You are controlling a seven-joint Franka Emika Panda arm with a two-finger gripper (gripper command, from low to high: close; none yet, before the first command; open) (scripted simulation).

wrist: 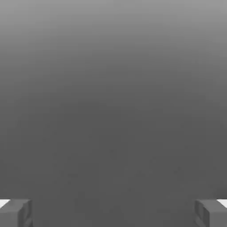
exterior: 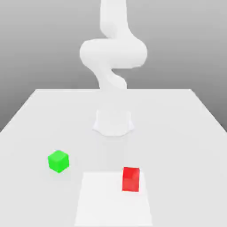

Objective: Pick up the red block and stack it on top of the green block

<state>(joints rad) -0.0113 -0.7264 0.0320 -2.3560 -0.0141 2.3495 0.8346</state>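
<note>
A white table (exterior: 177,133) is carrying both cubes. The green block (exterior: 58,161) is sitting toward the exterior view's left. The red block (exterior: 131,179) is resting well apart, toward its right.

You've got the red block (exterior: 131,179) sitting flat on the worktop (exterior: 186,133), a small matte bright-red cube with no markings, squared up so one face looks straight out at the exterior view. Off toward the exterior view's left of it, well apart and a touch farther back, there's your green block (exterior: 58,161): same size, plain bright green, also resting flat on the worktop, but turned so a corner edge points forward and its top face shows. Both stand alone, nothing touching either one.
</note>
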